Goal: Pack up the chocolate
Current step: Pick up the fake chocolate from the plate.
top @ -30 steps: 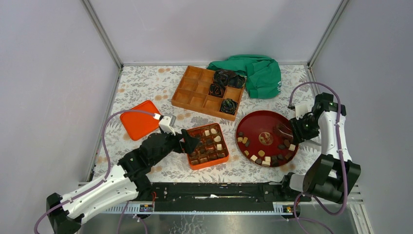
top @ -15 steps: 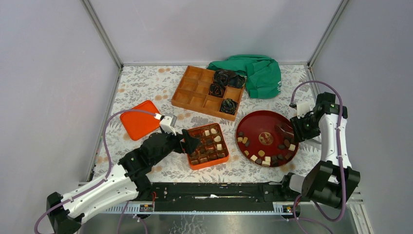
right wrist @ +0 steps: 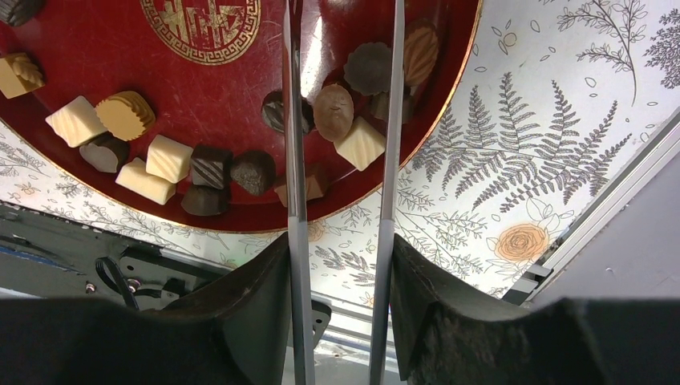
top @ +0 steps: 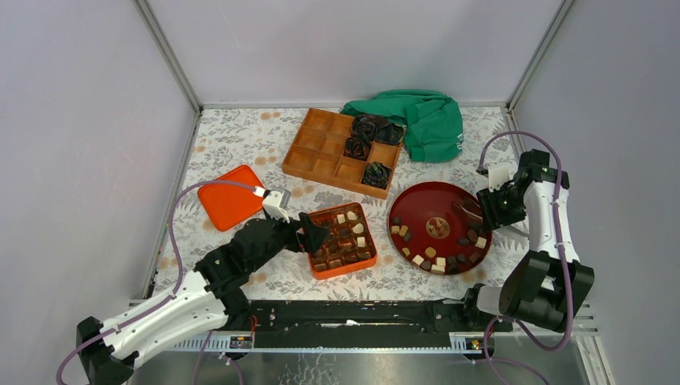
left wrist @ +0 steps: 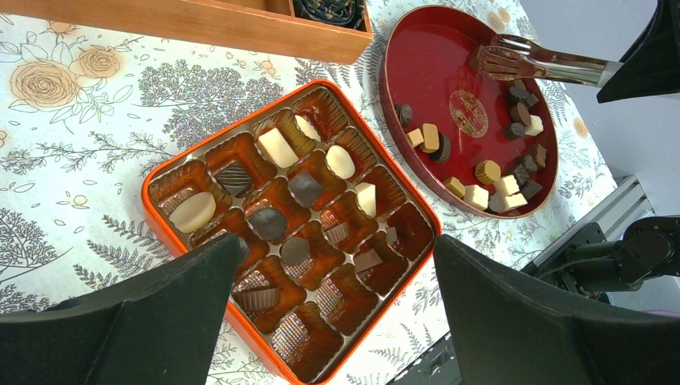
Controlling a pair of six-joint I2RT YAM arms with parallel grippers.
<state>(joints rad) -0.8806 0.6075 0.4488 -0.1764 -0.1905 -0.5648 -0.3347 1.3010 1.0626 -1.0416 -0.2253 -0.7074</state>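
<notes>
Flowered tablecloth (top: 240, 144) between grey walls is carrying the whole job. Over the last second my right wrist is drifting slightly toward the far side, while the tips of the tongs (left wrist: 537, 66) are staying over the far right of the red plate (top: 421, 208). My left arm is not moving. No piece is leaving the plate, so I am judging the packing no further along, only the next pick being lined up.

My right gripper (right wrist: 340, 253) is partly closed, pinching the two arms of the tongs. Those arms are standing apart, and their tips seem to be carrying nothing. My left gripper (top: 313, 231) is spread fully wide, holding nothing and hovering at the near-left edge of the orange box (left wrist: 405, 228).

Some chocolates (right wrist: 168, 158) are lying loose along the plate's near and right rim. Others are sitting in the box's cells. Most are squat cubes and lumps with hardly any long axis. One cream bar in the box is lying diagonally across its cell. The tongs are pointing from my right fingers across the rim toward the plate's middle.
</notes>
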